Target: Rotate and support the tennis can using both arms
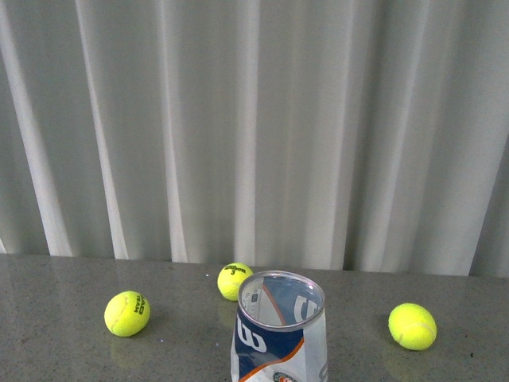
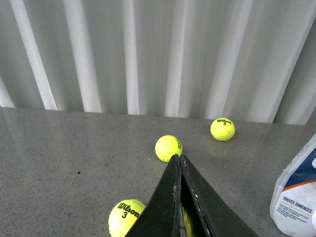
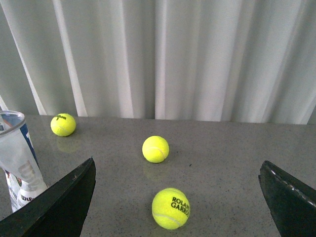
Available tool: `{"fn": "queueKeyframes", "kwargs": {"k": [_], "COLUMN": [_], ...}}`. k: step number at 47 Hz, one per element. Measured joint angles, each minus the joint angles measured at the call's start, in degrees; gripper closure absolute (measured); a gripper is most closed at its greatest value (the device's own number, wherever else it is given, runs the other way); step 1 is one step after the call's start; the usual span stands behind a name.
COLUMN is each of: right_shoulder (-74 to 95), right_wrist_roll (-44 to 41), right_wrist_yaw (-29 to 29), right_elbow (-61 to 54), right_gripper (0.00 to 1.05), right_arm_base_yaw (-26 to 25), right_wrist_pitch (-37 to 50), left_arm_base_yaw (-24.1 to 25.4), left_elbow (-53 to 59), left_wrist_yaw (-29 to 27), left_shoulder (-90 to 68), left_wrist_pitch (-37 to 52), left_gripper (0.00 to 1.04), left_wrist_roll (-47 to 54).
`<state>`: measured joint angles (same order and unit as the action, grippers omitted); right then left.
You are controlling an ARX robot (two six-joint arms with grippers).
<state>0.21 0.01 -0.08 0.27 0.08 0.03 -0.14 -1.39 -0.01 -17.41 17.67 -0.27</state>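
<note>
The tennis can [image 1: 278,330] stands upright on the grey table at the front centre, its open silver rim up and its white, navy and orange label facing me. It is empty. Neither arm shows in the front view. In the left wrist view my left gripper [image 2: 178,159] is shut with its tips together, and the can [image 2: 296,197] stands apart at the frame's edge. In the right wrist view my right gripper [image 3: 177,173] is open wide, and the can [image 3: 19,163] stands just beyond one finger [image 3: 64,200].
Several yellow-green tennis balls lie on the table [image 1: 64,350]: one left [image 1: 127,313], one behind the can [image 1: 234,280], one right [image 1: 412,325], and others nearer. A ball [image 3: 171,208] lies between the right gripper's fingers. A white curtain [image 1: 254,119] hangs behind the table.
</note>
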Motion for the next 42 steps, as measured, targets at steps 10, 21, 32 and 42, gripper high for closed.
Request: {"fn": "queueKeyframes", "kwargs": {"k": [10,21,32,42], "right_shoulder": [0.0,0.0,0.0,0.0], "right_wrist_roll": [0.0,0.0,0.0,0.0], "right_wrist_yaw": [0.0,0.0,-0.02,-0.02], "right_elbow": [0.0,0.0,0.0,0.0], "right_gripper": [0.07,0.07,0.07,0.07], "right_arm_base_yaw": [0.0,0.0,0.0,0.0], "right_wrist_pitch": [0.0,0.0,0.0,0.0], "left_arm_base_yaw": [0.0,0.0,0.0,0.0], "left_elbow": [0.0,0.0,-0.02,-0.02], "left_wrist_yaw": [0.0,0.0,0.0,0.0], "left_shoulder": [3.8,7.02,17.16,17.2], "left_wrist_pitch": [-3.82,-7.06,-17.35,-17.64], "left_gripper": [1.01,1.01,1.01,0.84], "left_wrist_roll": [-0.02,0.0,0.02,0.0]}}
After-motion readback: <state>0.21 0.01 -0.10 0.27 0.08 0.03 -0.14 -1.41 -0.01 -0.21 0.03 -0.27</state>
